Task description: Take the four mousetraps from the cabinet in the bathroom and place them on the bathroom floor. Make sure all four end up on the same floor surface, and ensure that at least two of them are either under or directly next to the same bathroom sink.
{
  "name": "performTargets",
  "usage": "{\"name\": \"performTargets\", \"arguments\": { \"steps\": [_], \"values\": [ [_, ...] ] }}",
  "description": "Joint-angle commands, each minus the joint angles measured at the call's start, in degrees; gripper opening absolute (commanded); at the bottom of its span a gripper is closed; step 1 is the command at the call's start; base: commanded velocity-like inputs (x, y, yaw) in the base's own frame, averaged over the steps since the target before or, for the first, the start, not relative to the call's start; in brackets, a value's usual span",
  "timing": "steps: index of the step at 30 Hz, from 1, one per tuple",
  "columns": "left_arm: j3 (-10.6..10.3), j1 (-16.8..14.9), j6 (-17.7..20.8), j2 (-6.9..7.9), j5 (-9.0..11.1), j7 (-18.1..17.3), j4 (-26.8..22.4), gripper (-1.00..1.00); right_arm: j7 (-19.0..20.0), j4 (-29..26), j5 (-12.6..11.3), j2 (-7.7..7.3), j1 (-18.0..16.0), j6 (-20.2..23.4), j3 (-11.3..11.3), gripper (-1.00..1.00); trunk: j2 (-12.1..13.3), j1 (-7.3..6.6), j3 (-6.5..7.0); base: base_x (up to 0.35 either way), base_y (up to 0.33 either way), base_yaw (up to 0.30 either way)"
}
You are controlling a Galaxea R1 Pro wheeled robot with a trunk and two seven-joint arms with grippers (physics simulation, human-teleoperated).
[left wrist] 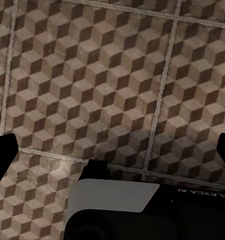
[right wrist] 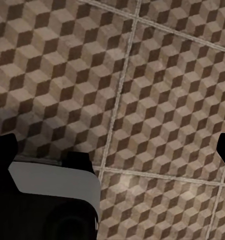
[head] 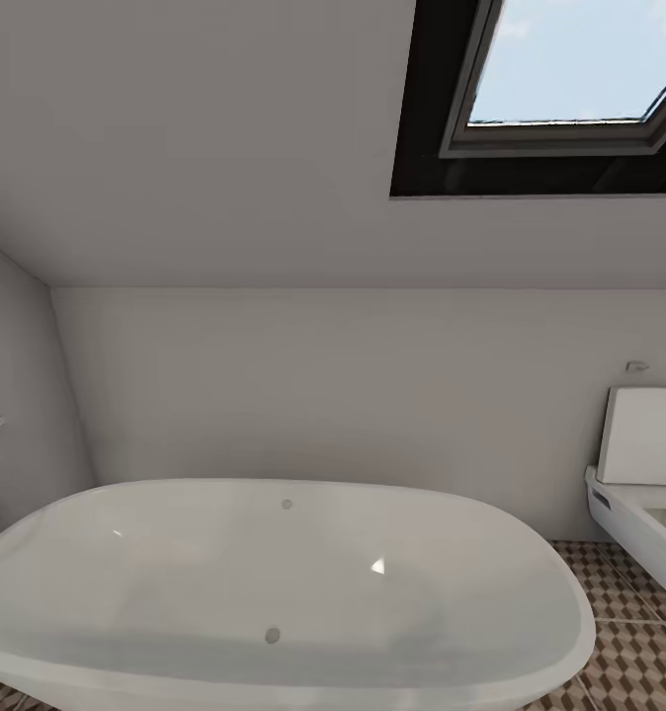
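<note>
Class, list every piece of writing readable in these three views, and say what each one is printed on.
"GALAXEA A...", upside down and cut off by the frame edge, on the dark robot body in the left wrist view.
No writing on the bathtub, toilet, skylight or bathroom floor.

Head camera faces the bathtub (head: pixel 274 583) and wall; both wrist cameras look down at the bathroom floor (left wrist: pixel 112 75).

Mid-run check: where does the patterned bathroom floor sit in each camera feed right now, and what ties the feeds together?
Head view: bathroom floor at the lower right, between the bathtub and the toilet.
Left wrist view: the cube-pattern tiles lie beyond the left gripper.
Right wrist view: the tiles lie beyond the right gripper.
Shared landmark: the cube pattern with pale grout lines.
</note>
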Motion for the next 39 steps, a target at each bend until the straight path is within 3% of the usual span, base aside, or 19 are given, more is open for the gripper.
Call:
{"name": "performTargets", "arguments": {
  "steps": [1,26,39],
  "values": [
    [-0.1,-0.1,0.0,0.06,0.0,0.4,-0.2,1.00,-0.1,0.1,-0.3,0.05,-0.1,0.2,0.5,1.00,0.0,0.00,-0.07,0.000,0.000,0.000],
    [-0.2,-0.1,-0.2,0.07,0.0,0.3,-0.2,1.00,-0.1,0.1,-0.2,0.05,-0.1,0.1,0.6,1.00,0.0,0.00,-0.07,-0.004,0.000,0.000],
    [-0.2,-0.1,-0.2,0.07,0.0,0.3,-0.2,1.00,0.0,0.1,-0.2,-0.04,0.0,0.0,0.6,1.00,0.0,0.00,-0.07,-0.257,0.000,-0.002]
  ]
}}
